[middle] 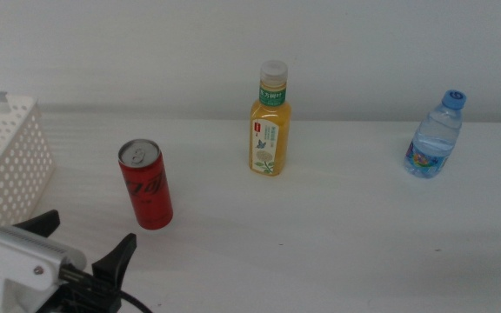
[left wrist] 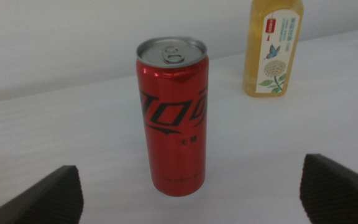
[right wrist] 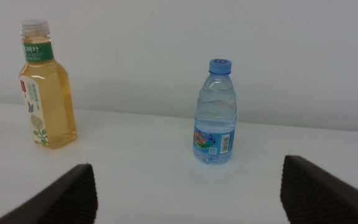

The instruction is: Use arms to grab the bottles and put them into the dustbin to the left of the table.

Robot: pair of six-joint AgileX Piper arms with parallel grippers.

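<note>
Facing the can (left wrist: 171,124) with the left gripper (left wrist: 191,193), jaws spread wide and empty, can standing upright on the tabletop (middle: 337,226) near the dustbin (middle: 7,156). Waiting with the right gripper (right wrist: 188,193), jaws apart too, before the water bottle (right wrist: 216,115). Risking a tipped can if one jaw is touching first.

3 containers stand upright and well apart on the white table (middle: 337,235): a slim red can (middle: 146,184) with a silver top nearest the front left, an orange juice bottle (middle: 270,120) with a green label and pale cap in the middle, and a small clear water bottle (middle: 436,136) with a blue cap at the right. The white perforated dustbin (middle: 7,156) sits at the table's left edge, near the can.
</note>
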